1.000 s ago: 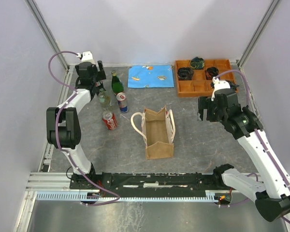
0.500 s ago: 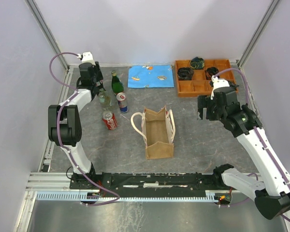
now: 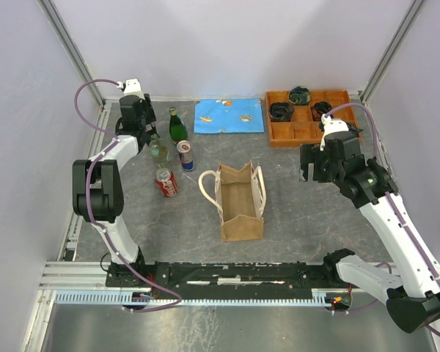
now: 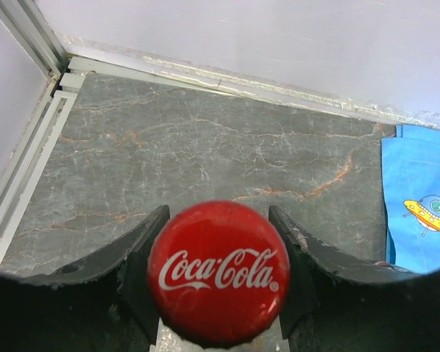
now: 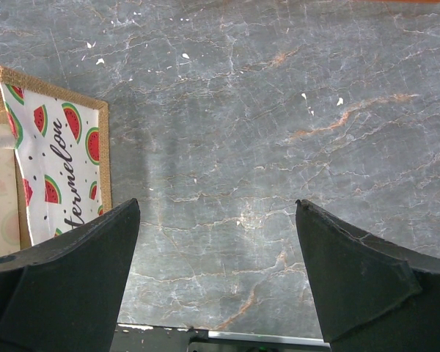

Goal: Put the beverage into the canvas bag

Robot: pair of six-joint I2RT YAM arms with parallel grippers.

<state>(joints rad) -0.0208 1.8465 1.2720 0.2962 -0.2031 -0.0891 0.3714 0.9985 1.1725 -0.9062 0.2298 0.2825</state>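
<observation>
The beverage is a clear glass bottle [image 3: 159,152] with a red Coca-Cola cap [image 4: 218,275], standing at the back left of the table. My left gripper [image 3: 152,137] reaches nearly level to its top. In the left wrist view the gripper [image 4: 218,214] has both black fingers [image 4: 136,253] pressed against the sides of the bottle top. The canvas bag [image 3: 240,202] stands open in the middle of the table, cream handles out to both sides; its watermelon lining [image 5: 51,161] shows in the right wrist view. My right gripper [image 3: 308,172] [image 5: 216,249] hangs open over bare table to the right of the bag.
A green bottle [image 3: 177,126], a blue-and-silver can [image 3: 185,155] and a red can [image 3: 166,182] stand close around the held bottle. A blue cloth [image 3: 229,116] lies at the back. An orange compartment tray [image 3: 299,133] sits at the back right.
The left gripper's fingers have closed in on the bottle top. The left wrist shifted slightly toward the bottle. The right arm has barely moved.
</observation>
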